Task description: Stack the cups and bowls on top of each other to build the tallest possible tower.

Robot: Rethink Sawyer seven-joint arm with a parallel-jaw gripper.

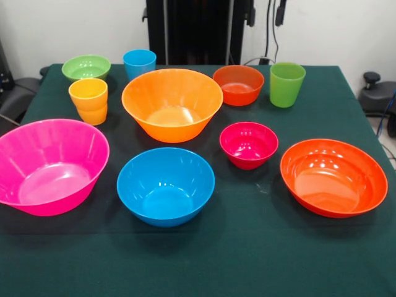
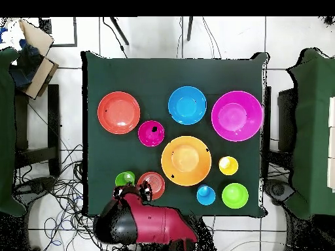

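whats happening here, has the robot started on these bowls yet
Nothing is stacked yet. Seven bowls and three cups sit apart, all upright, on the green table: the big pink bowl, blue bowl, wide red-orange bowl, big orange bowl and small magenta bowl nearer the front camera, with the rest behind. From overhead, the red arm is drawn back at its own table edge, close to the small orange-red bowl and green cup, holding nothing I can see.

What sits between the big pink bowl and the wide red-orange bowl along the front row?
The medium blue bowl sits between the big pink bowl and the wide red-orange bowl; both views show it.
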